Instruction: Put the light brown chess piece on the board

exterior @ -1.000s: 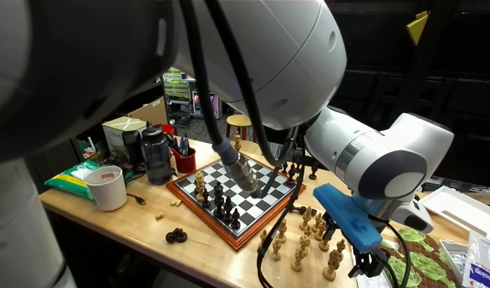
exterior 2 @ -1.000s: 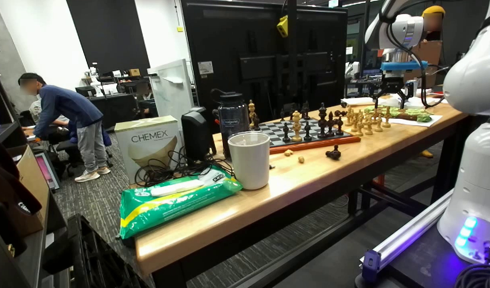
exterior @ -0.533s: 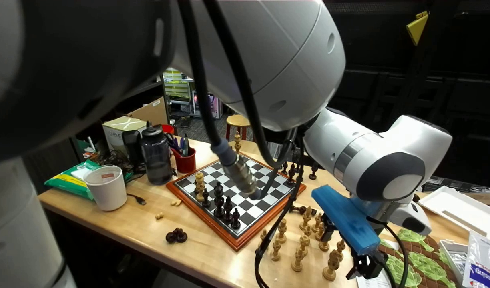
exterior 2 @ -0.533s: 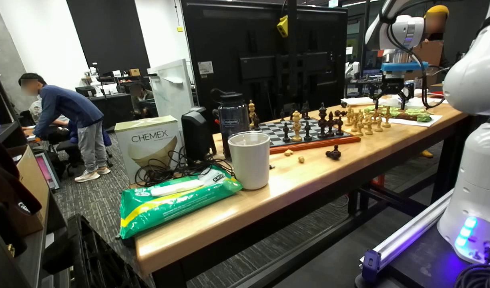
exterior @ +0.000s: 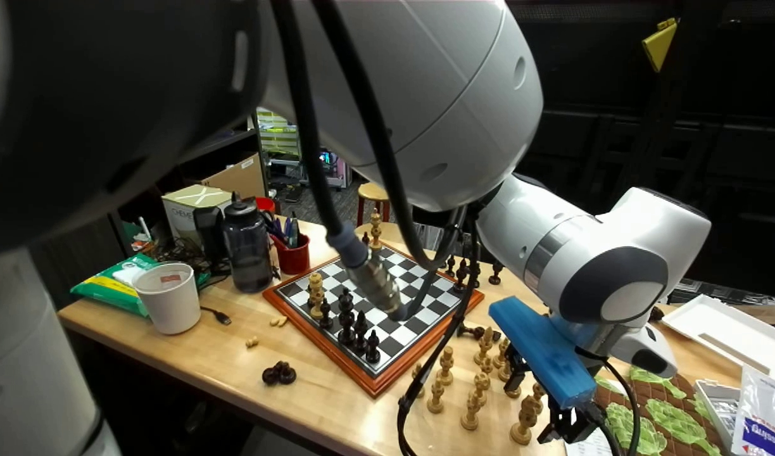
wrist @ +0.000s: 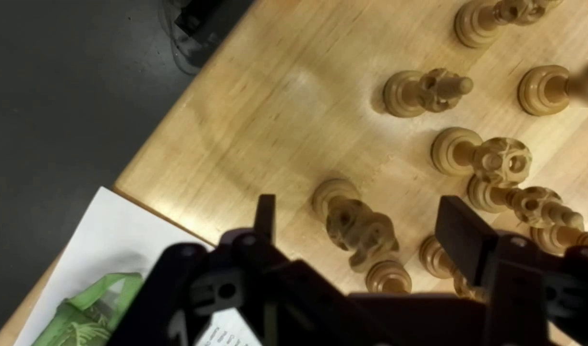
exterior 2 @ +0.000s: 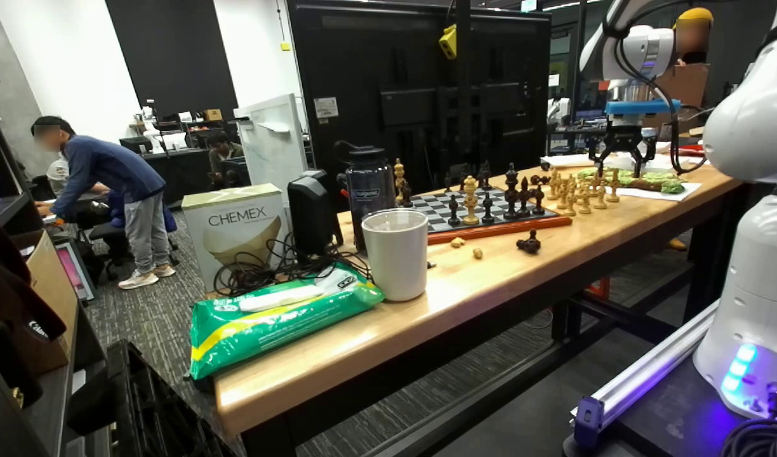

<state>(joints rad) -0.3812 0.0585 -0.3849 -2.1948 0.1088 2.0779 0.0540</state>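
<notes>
The board (exterior: 324, 342), a checkered square in a reddish-brown frame, lies on the table and also shows in an exterior view (exterior 2: 503, 229). Several dark pieces and a few light brown ones stand on it. More light brown pieces stand on the table beside it. My gripper (exterior: 534, 405) is open and empty above the edge of this group; it also shows in an exterior view (exterior 2: 617, 168). In the wrist view, a light brown piece with a carved, knight-like top (wrist: 363, 230) stands below and between the open fingers (wrist: 356, 206), apparently untouched. The same piece probably shows in an exterior view (exterior: 523, 421).
Other light brown pieces (wrist: 409, 93) stand close by, one (wrist: 435, 257) beside the right finger. A leaf-patterned mat (exterior: 653, 411) and white paper (wrist: 111, 226) adjoin them. A fallen dark piece (exterior: 479, 332), white cup (exterior: 169, 301) and dark bottle (exterior: 247, 247) are on the table.
The arm and gripper have moved slightly down, and a little to the left in an exterior view. The gripper has stayed open; the pieces and board have not moved.
</notes>
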